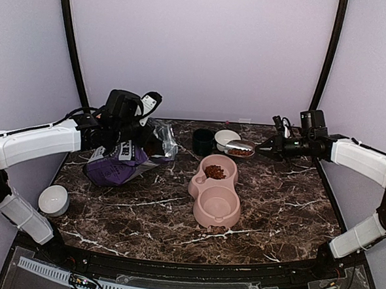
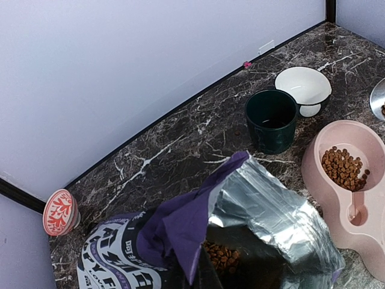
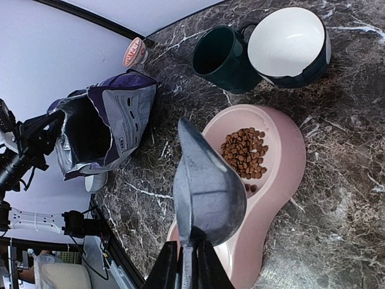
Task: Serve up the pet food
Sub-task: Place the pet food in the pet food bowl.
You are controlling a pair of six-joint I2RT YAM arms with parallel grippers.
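Kibble [image 1: 214, 171] lies heaped in the far compartment of the pink double bowl [image 1: 215, 208] at mid-tabletop [image 1: 287, 209]. More fills the metal scoop [image 1: 239, 148], which is near the back edge, just beside the white bowl [image 1: 227, 137]. Right pincer [image 1: 266, 148] is clamped on the scoop's handle. Left pincer [image 1: 122, 139] is closed, pinching the rim of the purple pet food bag [image 1: 113, 169] toward the back left corner.

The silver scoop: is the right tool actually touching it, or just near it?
Touching. In the right wrist view the right tool grips the silver scoop by its handle, pinched between both fingers.
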